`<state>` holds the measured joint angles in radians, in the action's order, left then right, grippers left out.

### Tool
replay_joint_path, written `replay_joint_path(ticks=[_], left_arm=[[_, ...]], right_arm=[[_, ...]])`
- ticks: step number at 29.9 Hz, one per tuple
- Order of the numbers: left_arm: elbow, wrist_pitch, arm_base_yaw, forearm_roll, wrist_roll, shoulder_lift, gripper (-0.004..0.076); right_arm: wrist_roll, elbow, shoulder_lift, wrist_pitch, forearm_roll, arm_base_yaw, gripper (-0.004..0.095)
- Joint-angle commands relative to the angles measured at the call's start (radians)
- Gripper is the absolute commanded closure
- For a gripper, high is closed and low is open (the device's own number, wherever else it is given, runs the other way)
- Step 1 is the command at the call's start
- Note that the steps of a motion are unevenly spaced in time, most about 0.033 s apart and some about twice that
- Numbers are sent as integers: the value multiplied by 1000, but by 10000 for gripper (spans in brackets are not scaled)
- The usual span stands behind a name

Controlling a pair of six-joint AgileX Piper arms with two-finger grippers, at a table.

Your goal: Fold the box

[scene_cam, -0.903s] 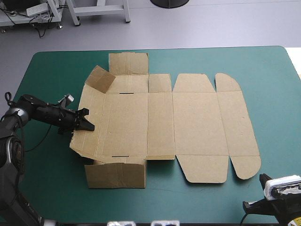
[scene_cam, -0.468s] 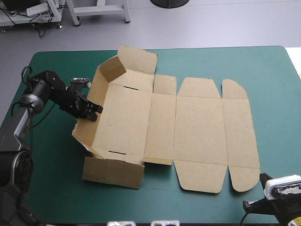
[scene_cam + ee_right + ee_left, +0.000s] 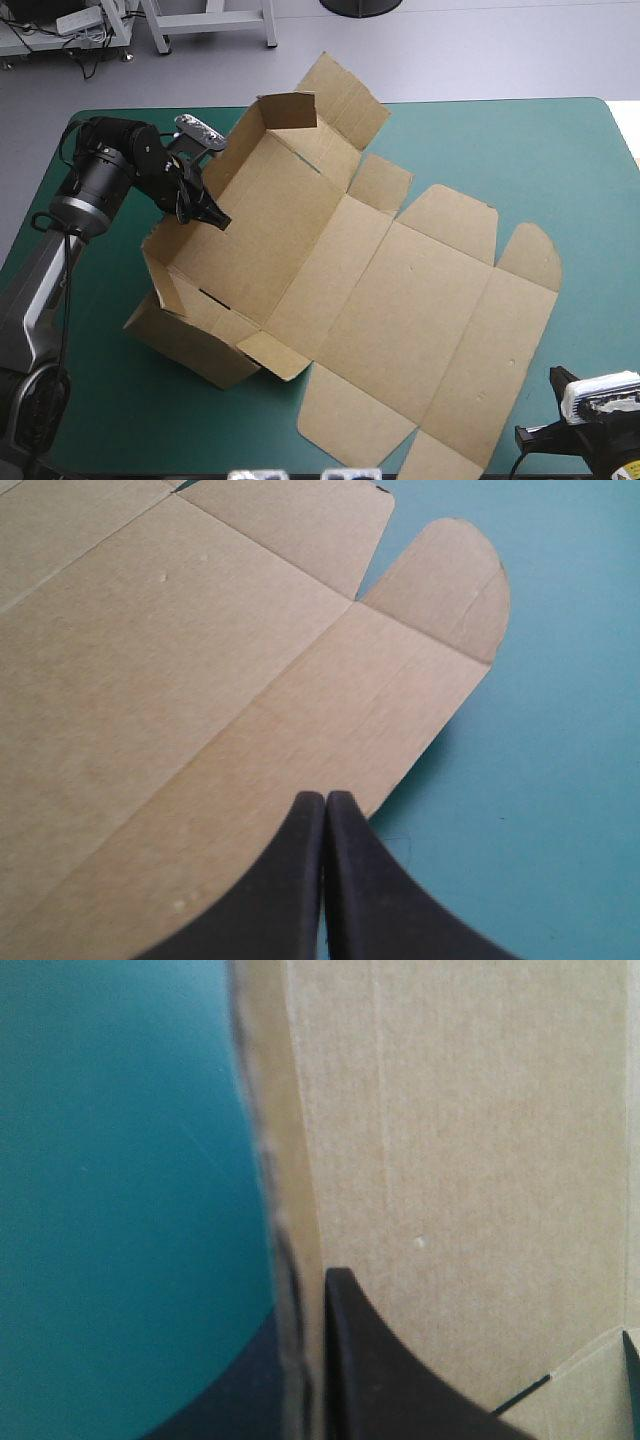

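The brown box [image 3: 400, 290] lies turned at an angle across the teal-green table. Its left part has walls raised and its right panels lie flat. My left gripper [image 3: 207, 212] is shut on the upper edge of the raised left wall [image 3: 180, 250]. In the left wrist view the board [image 3: 480, 1160] stands edge-on between my gripper [image 3: 300, 1370], one black finger [image 3: 390, 1380] on its inner face. My right gripper [image 3: 527, 437] sits low at the table's near right corner, shut and holding nothing. In the right wrist view it [image 3: 325, 805] hovers by the long edge of the box's outer panel.
A raised flap [image 3: 345, 95] of the box reaches past the table's far edge. A near flap [image 3: 440, 460] comes close to the front edge. Bare teal-green cover [image 3: 560, 170] shows at the far right and at the near left [image 3: 110, 400].
My left gripper has risen and swung toward the far edge with the box's left wall. The whole box has turned, its right end sliding toward the near edge. The right arm stayed still.
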<state>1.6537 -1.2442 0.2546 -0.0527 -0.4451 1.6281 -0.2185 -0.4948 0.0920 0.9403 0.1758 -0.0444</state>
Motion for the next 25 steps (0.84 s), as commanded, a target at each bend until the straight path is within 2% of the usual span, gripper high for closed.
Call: replay_joint_path(ticks=[1,6,14,19,25], left_arm=[[77,-45,41,117,-28,-53,734],[104,-40,115,255,-128,-53,734],[104,15,254,308,-285,-53,734],[104,15,378,442,-302,-53,734],[104,70,502,461,-308,-55,734]], right_arm=[[-3,-22,14,-76,11,-2,921],[-3,-22,14,-76,7,-2,921],[-8,-22,14,-78,0,-2,921],[-8,-22,14,-92,0,-2,921],[0,-22,43,-124,0,-2,921]])
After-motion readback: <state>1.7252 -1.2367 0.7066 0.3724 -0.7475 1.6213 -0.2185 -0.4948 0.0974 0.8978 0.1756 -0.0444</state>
